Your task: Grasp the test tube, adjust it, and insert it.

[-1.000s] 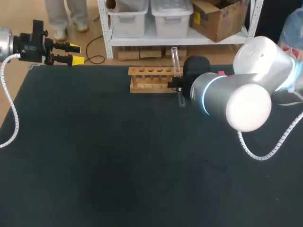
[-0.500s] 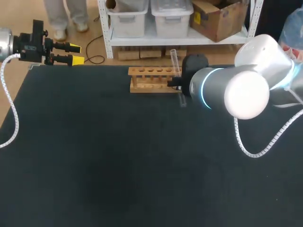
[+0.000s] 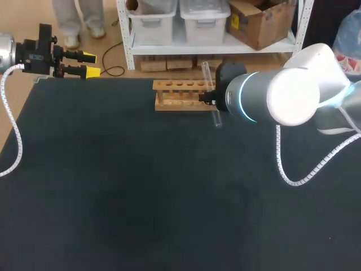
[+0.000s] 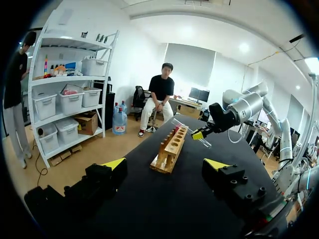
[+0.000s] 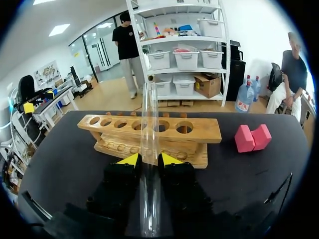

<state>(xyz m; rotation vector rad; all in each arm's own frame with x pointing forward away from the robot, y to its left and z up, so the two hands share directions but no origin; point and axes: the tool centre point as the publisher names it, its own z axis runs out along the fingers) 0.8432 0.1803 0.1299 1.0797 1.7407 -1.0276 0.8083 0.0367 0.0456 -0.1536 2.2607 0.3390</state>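
Right gripper (image 5: 149, 159) clamps the test tube (image 5: 149, 114), its long axis near-vertical, beside the wooden rack (image 3: 179, 94) on the black table (image 3: 113, 186), upper middle; left gripper (image 3: 92, 64) gapes.

Clear test tube (image 5: 149, 124), tan wooden rack (image 5: 199, 132), pink block (image 5: 253, 138), black table (image 3: 141, 197)

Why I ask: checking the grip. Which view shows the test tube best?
The right wrist view: the test tube looms large, clamped between the right gripper's jaws. In the head view my right arm hides part of it; the left wrist view shows it small, far off.
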